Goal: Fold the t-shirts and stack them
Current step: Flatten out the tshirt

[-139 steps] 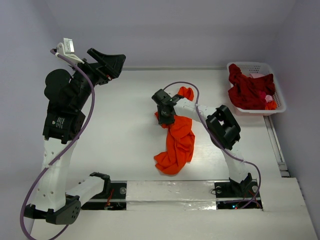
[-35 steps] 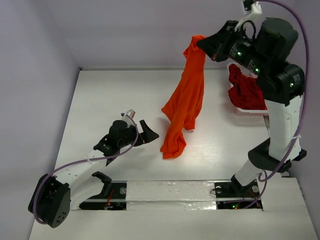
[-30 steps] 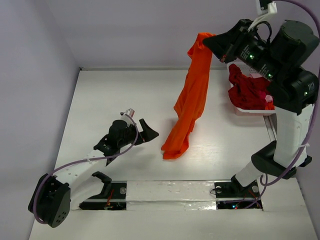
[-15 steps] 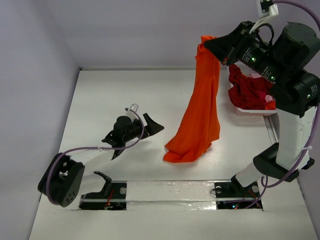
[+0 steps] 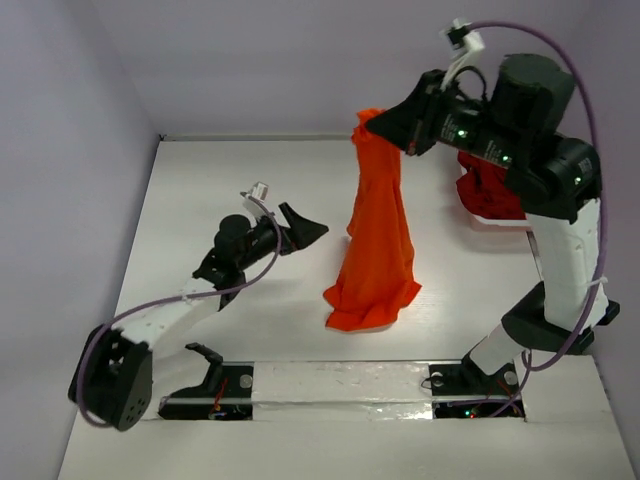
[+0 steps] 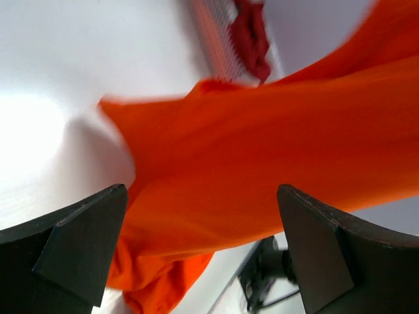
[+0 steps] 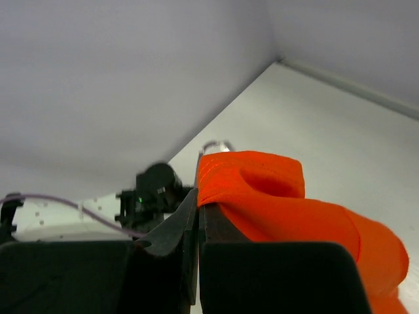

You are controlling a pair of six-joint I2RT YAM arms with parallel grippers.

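The right gripper [image 5: 378, 122], clenched on the top of the plain bright orange cloth t-shirt [image 5: 380, 250], has swung it leftward, so its hem now pools on the white table [image 5: 200, 190] toward the near edge (folding not yet begun), and the left gripper [image 5: 303, 226], fingers spread wide, has drawn in just beside it, likely to take a lower corner.

The right claw [image 7: 198, 204] pinches a fold of the orange t-shirt [image 7: 283, 196].

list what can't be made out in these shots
Top view: right arm hides most of the basket and dark red shirts.
Left wrist view: orange t-shirt is blurred; no neck tag findable.
Right wrist view: right gripper and frame edge cut off most of that shirt.
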